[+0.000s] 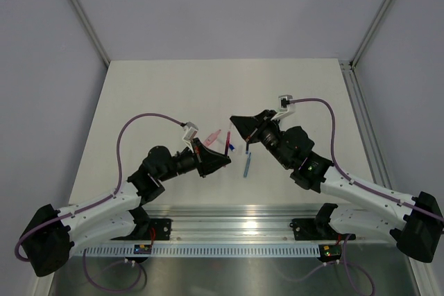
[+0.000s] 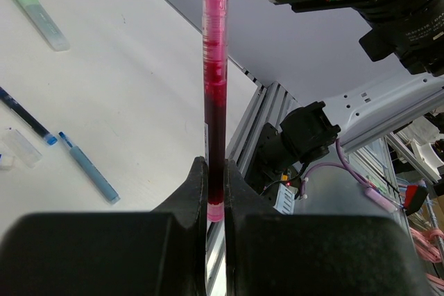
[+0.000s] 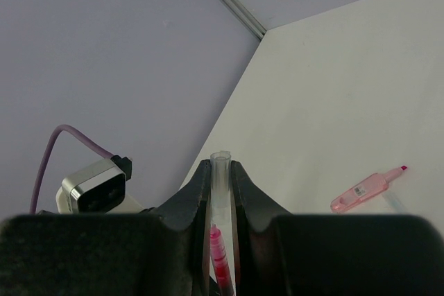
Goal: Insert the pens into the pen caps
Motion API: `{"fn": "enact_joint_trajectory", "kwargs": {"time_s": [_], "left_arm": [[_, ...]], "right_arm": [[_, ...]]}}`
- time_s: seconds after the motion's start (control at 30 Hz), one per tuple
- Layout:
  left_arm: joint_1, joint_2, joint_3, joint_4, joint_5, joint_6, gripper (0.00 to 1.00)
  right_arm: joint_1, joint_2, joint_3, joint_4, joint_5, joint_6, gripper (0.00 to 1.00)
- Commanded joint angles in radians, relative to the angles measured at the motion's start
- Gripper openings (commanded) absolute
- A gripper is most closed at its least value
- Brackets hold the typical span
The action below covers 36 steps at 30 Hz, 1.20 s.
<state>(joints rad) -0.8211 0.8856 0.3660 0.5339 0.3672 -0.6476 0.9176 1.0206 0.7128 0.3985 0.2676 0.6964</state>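
The left gripper (image 2: 215, 175) was shut tight on the red pen (image 2: 215, 95). It pinched the pen near its bottom end. The pen stuck straight out from the fingers, up off the table (image 1: 159, 95). The pen was thin and see-through pink, with dark red ink in its lower part. A mint piece (image 2: 38, 13), a dark blue pen (image 2: 24, 117) and a light blue pen (image 2: 89, 168) lay flat on the table, apart from each other. A pink piece (image 3: 364, 190) lay flat too.

The right gripper (image 3: 220, 171) held a clear cap (image 3: 220, 164), its fingers close together around it. The cap was a small see-through tube with an open end. The red pen's tip showed low between those fingers, right at the cap. I could not tell how far in it was.
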Motion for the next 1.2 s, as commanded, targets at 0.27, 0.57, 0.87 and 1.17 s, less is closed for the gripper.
{"fn": "enact_joint_trajectory", "kwargs": {"time_s": [0.27, 0.57, 0.87, 1.17], "left_arm": [[-0.004, 0.019, 0.008, 0.084, -0.005, 0.013, 0.00], [-0.004, 0.029, 0.010, 0.086, -0.001, 0.012, 0.00], [-0.004, 0.033, 0.010, 0.087, 0.003, 0.014, 0.00], [-0.004, 0.035, 0.010, 0.089, -0.001, 0.012, 0.00]], "right_arm": [[0.012, -0.007, 0.014, 0.019, 0.011, 0.014, 0.00], [0.012, 0.002, 0.034, 0.017, 0.019, 0.018, 0.00], [0.012, 0.030, 0.047, 0.017, 0.022, 0.018, 0.01], [0.012, 0.021, 0.054, 0.025, 0.033, 0.017, 0.01]]}}
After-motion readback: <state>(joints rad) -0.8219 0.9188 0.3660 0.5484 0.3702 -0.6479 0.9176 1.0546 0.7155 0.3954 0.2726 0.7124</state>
